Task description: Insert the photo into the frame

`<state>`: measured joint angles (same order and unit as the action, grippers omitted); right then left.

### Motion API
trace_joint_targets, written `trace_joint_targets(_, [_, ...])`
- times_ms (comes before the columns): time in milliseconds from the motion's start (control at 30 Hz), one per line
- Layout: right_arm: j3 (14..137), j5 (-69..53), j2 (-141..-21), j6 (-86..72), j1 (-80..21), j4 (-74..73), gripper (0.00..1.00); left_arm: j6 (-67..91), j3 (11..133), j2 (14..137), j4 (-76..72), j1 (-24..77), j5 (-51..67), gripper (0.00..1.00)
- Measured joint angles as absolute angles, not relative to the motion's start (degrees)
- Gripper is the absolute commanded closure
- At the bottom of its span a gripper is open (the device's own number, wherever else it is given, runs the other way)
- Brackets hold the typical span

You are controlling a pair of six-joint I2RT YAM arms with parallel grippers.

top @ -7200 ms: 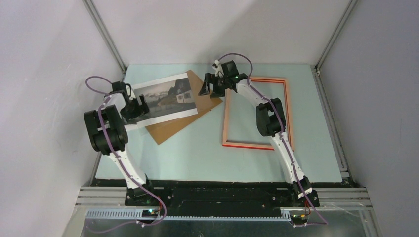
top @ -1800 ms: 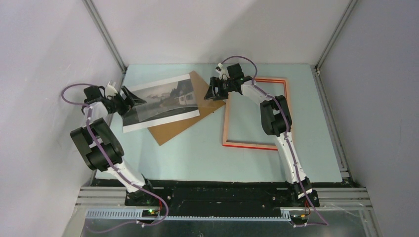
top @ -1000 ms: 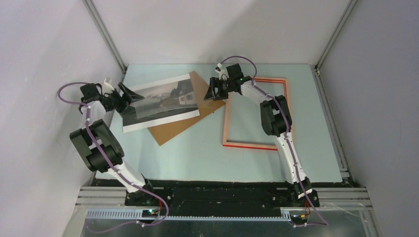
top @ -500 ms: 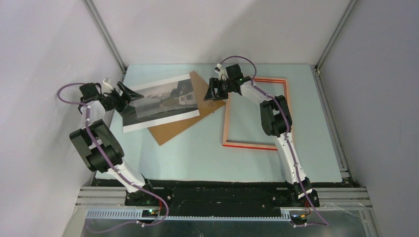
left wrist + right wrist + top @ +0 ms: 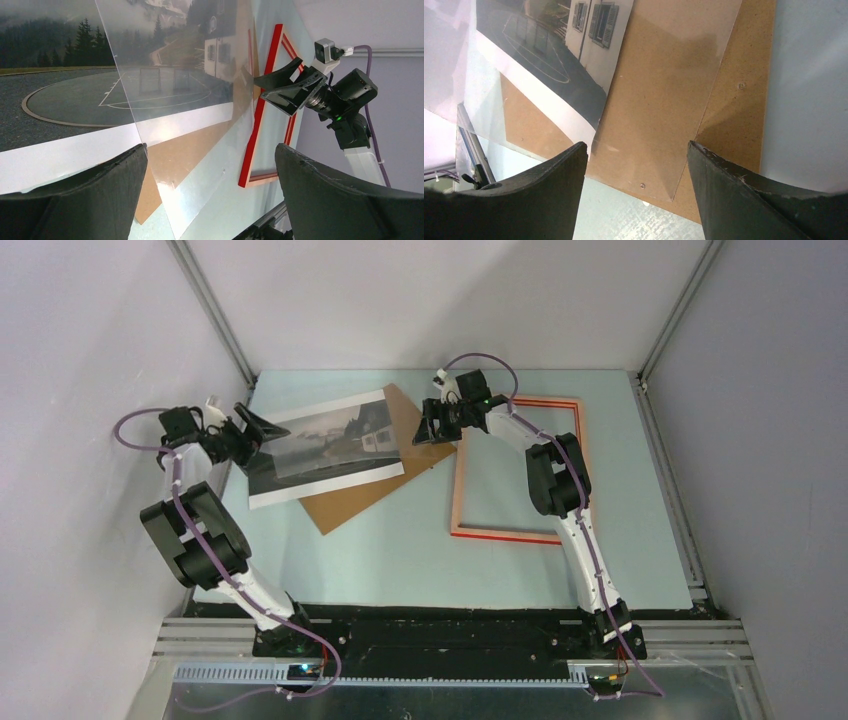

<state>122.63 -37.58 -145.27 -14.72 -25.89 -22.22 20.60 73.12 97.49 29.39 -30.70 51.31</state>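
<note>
- The photo lies flat on a brown board near the table's far left corner, with a clear sheet partly over it.
- The frame lies flat by the far edge, right of the board.
- The left gripper is wide open at the photo's left edge and holds nothing.
- The right gripper is open over the board's right corner.
- The photo looks thin, light and bendy, so pinch its white edge softly.
</note>
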Motion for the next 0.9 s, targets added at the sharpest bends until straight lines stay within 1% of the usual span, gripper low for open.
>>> trace_joint_targets(633, [122.6,-36.4,-144.9,-13.4,-26.6,-22.9,0.23,21.5,73.6,96.3,29.2,-30.8,52.2,0.02])
trace_joint_targets(900, [122.6,-36.4,-144.9,-13.4,-26.6,-22.9,0.23,20.1,73.6,97.0,29.2,-30.4,49.7,0.03])
